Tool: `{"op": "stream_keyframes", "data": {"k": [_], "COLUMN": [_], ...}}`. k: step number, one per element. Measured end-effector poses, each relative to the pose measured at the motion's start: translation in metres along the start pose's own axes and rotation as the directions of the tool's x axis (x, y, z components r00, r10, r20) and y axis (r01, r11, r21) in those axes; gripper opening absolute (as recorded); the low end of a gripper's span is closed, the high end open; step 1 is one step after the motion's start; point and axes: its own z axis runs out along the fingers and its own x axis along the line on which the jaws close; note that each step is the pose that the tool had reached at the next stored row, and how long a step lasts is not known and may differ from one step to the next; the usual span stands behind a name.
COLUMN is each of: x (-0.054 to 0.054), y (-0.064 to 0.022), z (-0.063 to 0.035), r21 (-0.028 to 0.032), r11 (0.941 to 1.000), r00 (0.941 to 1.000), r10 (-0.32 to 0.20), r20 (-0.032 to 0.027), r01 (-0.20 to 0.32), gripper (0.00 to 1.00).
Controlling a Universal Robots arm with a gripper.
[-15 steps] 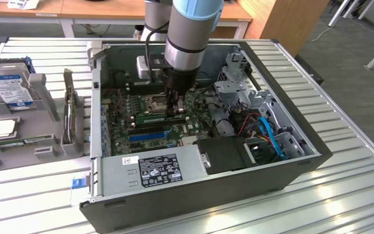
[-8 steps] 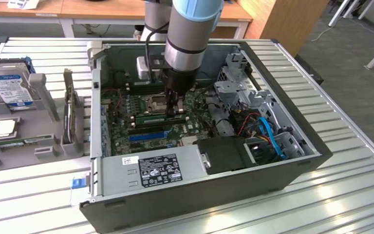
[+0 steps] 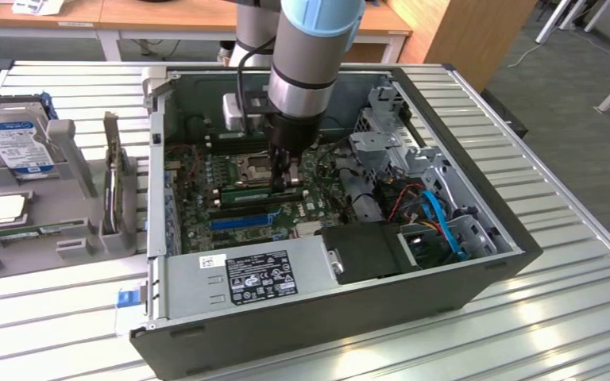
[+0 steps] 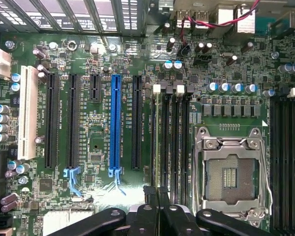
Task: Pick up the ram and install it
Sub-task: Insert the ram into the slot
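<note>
The ram, a slim green stick, stands on edge in a memory slot of the motherboard inside the open computer case. In the wrist view the ram runs along the slot beside the empty processor socket. My gripper reaches straight down into the case and sits at the stick's top edge, towards one end of it. Its dark fingertips are shut together. I cannot tell whether they pinch the stick's edge or only rest on it.
A grey parts tray stands at the exterior view's left of the case. It holds a blue-and-silver hard drive, a square silver chip and another slim green strip. The power supply and cable bundles crowd the case.
</note>
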Motion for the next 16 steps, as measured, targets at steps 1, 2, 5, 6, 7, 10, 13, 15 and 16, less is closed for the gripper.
{"op": "stream_keyframes", "data": {"k": [1, 2, 5, 6, 7, 10, 13, 15, 16], "x": [0.0, 0.0, 0.0001, 0.0001, 0.0001, 0.0001, 0.0001, 0.0001, 0.0001], "y": [0.0, 0.0, -0.0001, -0.0001, -0.0001, -0.0001, -0.0001, -0.0001, -0.0001], "z": [0.0003, 0.0006, 0.0015, 0.0016, 0.0016, 0.0017, 0.0018, 0.0018, 0.0018], "r21": [0.0, 0.0, 0.0, 0.0, 0.0, 0.0, 0.0004, 0.0003, 0.0002], "r11": [1.0, 1.0, 1.0, 1.0, 1.0, 1.0, 1.0, 1.0, 1.0], "r00": [1.0, 1.0, 1.0, 1.0, 1.0, 1.0, 1.0, 1.0, 1.0], "r10": [0.0, 0.0, 0.0, 0.0, 0.0, 0.0, 0.0, 0.0, 0.0], "r20": [0.0, 0.0, 0.0, -0.0001, -0.0001, 0.0001, 0.0003, 0.0004, 0.0003], "r01": [0.0, 0.0, 0.0, 0.0, 0.0, 0.0, 0.0, 0.0, 0.0], "gripper": [0.11, 0.11, 0.11, 0.11, 0.11, 0.11, 0.13, 0.18, 0.18]}}
